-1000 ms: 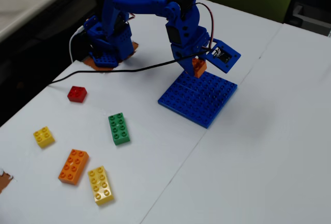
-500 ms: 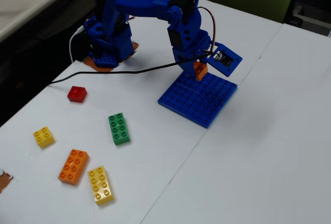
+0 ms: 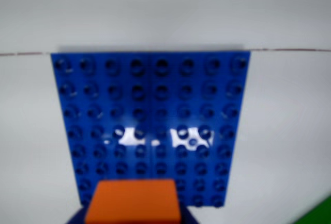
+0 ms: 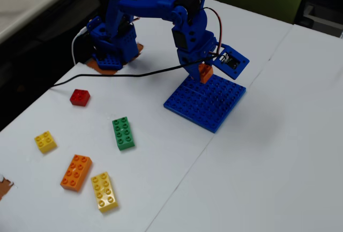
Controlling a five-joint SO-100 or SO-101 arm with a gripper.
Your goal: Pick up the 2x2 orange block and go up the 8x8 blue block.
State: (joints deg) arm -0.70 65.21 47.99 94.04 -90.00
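The 8x8 blue block (image 4: 206,101) lies flat on the white table and fills the middle of the wrist view (image 3: 151,110). My gripper (image 4: 204,73) is shut on the 2x2 orange block (image 4: 205,72) and holds it just above the plate's far edge in the fixed view. In the wrist view the orange block (image 3: 133,202) sits at the bottom centre, over the plate's near edge, with blue jaw parts on either side. Whether the block touches the plate cannot be told.
Loose bricks lie at the left of the fixed view: a red one (image 4: 80,97), a green one (image 4: 123,133), a small yellow one (image 4: 45,141), a long orange one (image 4: 76,172) and a long yellow one (image 4: 104,191). A black cable (image 4: 123,75) runs across the table.
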